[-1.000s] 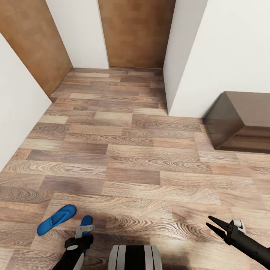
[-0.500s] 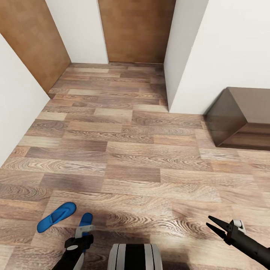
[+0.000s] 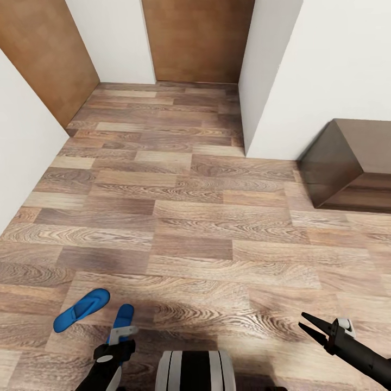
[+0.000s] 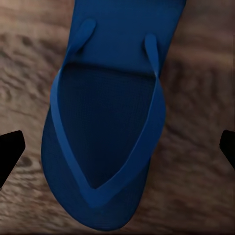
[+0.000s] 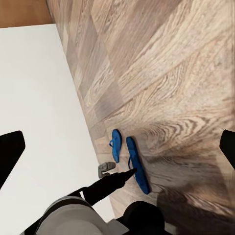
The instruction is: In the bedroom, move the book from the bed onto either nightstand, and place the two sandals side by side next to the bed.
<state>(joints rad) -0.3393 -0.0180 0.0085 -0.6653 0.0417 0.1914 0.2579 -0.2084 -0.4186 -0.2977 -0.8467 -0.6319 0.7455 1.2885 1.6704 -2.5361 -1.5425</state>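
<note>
Two blue sandals lie on the wood-plank floor [image 3: 206,228] at the near left. One sandal [image 3: 81,310] lies free and whole, angled with one end toward the far right. The second sandal [image 3: 123,319] lies just to its right, apart from it; its near end is hidden under the left gripper [image 3: 120,332], which hangs directly above it. In the left wrist view that second sandal [image 4: 105,122] lies flat with its straps up, its far end cut off by the frame, and the two dark fingertips [image 4: 10,152] stand wide apart on either side of it, clear of its edges. The jaws are wide open and hold nothing.

The right gripper [image 3: 307,325] is at the near right above bare floor, its two black fingers spread in an open V, empty. In the right wrist view both sandals [image 5: 136,164] show small, side by side near a white wall, with the left arm reaching over them.

Two brown doors stand at the far end: one door [image 3: 195,41] straight ahead, another door [image 3: 46,54] on the left, both cut off at the top. One dark brown cabinet [image 3: 347,165] sits against the right wall, cut off by the frame's right edge. The robot's trunk [image 3: 195,372] shows at the near edge.
</note>
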